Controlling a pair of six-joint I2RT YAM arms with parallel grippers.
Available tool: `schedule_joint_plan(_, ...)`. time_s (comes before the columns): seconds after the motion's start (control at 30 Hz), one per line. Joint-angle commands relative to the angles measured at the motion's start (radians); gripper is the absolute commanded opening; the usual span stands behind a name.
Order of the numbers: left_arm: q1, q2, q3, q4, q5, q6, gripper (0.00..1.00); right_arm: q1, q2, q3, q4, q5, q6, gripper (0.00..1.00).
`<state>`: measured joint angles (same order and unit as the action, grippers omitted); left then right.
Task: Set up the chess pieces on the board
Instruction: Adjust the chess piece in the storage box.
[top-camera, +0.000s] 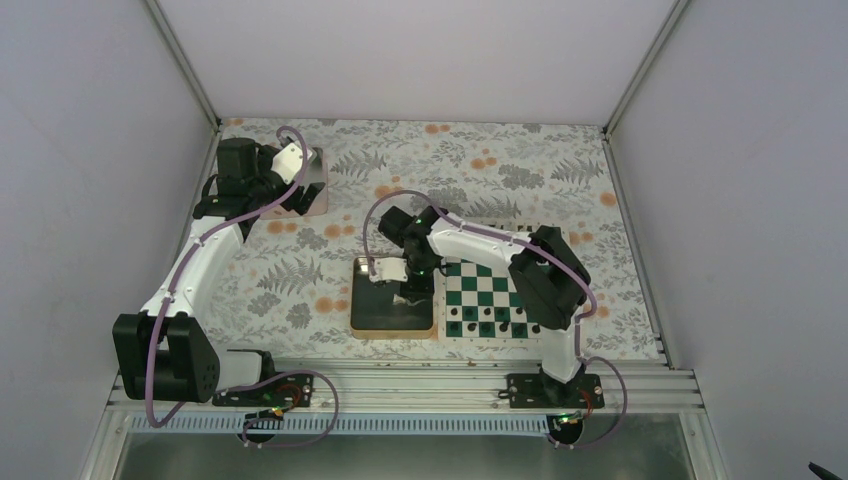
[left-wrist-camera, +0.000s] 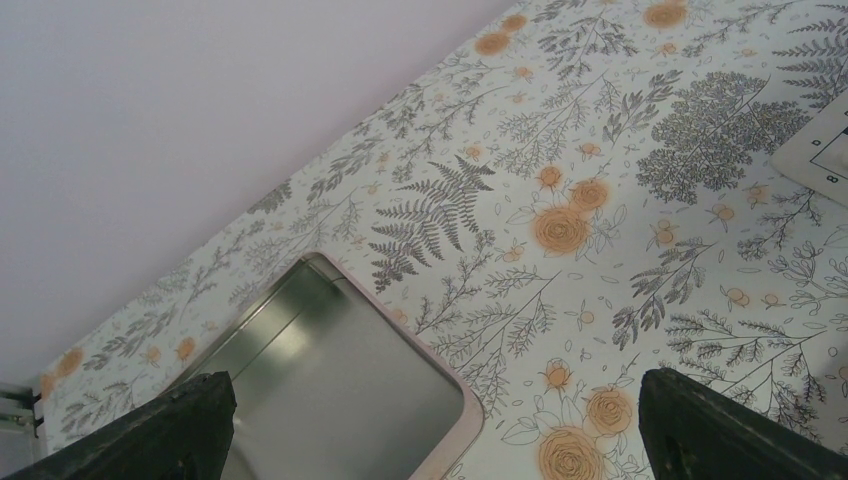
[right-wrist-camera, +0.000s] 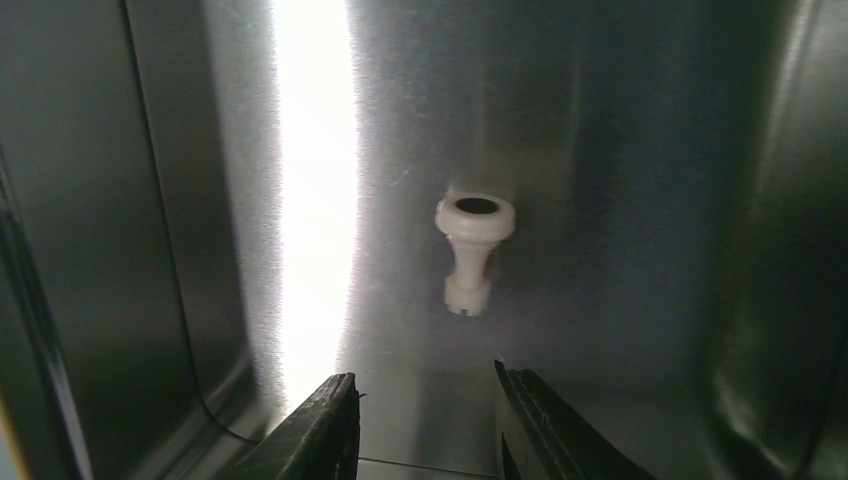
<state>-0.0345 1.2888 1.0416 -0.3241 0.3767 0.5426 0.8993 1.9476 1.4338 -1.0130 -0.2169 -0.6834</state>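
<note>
The board (top-camera: 478, 290) lies at three o'clock of the gold-rimmed tray (top-camera: 388, 318), and over that tray hangs the right gripper (right-wrist-camera: 425, 405), jaws narrowly parted, empty, a white chess piece (right-wrist-camera: 473, 255) lying toppled at its six o'clock.

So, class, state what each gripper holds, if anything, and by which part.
Nothing. The right gripper is open, short of the white chess piece; the left gripper is open too.

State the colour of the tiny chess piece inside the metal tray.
White; the chess piece shows best in the right wrist view.
</note>
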Motion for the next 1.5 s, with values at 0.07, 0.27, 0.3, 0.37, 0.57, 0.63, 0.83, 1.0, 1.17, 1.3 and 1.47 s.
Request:
schedule_joint_plan(0.07, 0.004, -0.016, 0.018, 0.003, 0.023, 0.011, 1.00, 0.023, -0.006, -0.021, 0.064, -0.022, 0.041, 0.39)
schedule_joint_plan(0.27, 0.003, -0.016, 0.014, 0.004, 0.018, 0.013, 1.00, 0.023, 0.043, 0.015, 0.069, -0.014, 0.039, 0.39)
schedule_joint_plan(0.3, 0.004, -0.016, 0.014, 0.005, 0.018, 0.013, 1.00, 0.027, 0.055, 0.018, 0.069, -0.007, 0.036, 0.39)
schedule_joint_plan(0.37, 0.004, -0.016, 0.014, 0.006, 0.018, 0.014, 1.00, 0.031, 0.073, 0.022, 0.066, 0.010, 0.031, 0.38)
schedule_joint_plan(0.57, 0.003, -0.013, 0.011, 0.008, 0.018, 0.013, 1.00, 0.036, 0.083, 0.030, 0.057, 0.006, 0.028, 0.37)
schedule_joint_plan(0.63, 0.004, -0.010, 0.010, 0.008, 0.018, 0.014, 1.00, 0.036, 0.083, 0.026, 0.063, 0.005, 0.029, 0.37)
schedule_joint_plan(0.83, 0.004, -0.014, 0.008, 0.009, 0.016, 0.015, 1.00, 0.043, 0.097, 0.031, 0.074, 0.006, 0.031, 0.31)
schedule_joint_plan(1.0, 0.004, -0.017, 0.008, 0.010, 0.016, 0.015, 1.00, 0.049, 0.095, 0.034, 0.072, 0.033, 0.036, 0.21)
schedule_joint_plan(1.17, 0.003, -0.019, 0.012, 0.007, 0.020, 0.014, 1.00, 0.058, 0.082, 0.084, 0.007, 0.136, 0.032, 0.15)
schedule_joint_plan(1.3, 0.004, -0.023, 0.014, 0.004, 0.023, 0.013, 1.00, 0.077, 0.089, 0.196, -0.112, 0.232, 0.010, 0.14)
schedule_joint_plan(1.47, 0.004, -0.031, 0.015, 0.001, 0.024, 0.013, 1.00, 0.112, 0.154, 0.342, -0.274, 0.351, -0.030, 0.15)
